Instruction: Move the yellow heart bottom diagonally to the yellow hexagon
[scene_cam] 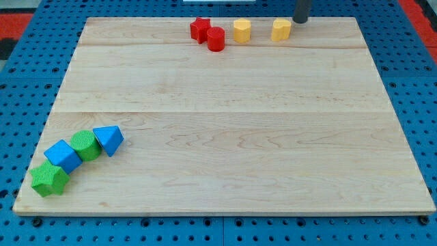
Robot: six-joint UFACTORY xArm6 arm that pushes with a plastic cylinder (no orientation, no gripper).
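Observation:
The yellow heart [280,29] lies near the view's top edge of the wooden board, right of centre. The yellow hexagon [242,31] lies a short way to its left, apart from it. My tip [300,20] is just to the upper right of the yellow heart, close to it with a small gap showing. The rod comes in from the view's top edge.
A red star [200,29] and a red cylinder [216,39] touch each other left of the hexagon. At the bottom left a green star [49,180], blue cube [63,156], green cylinder [86,145] and blue triangle [108,139] form a diagonal chain. The board [225,137] rests on a blue pegboard.

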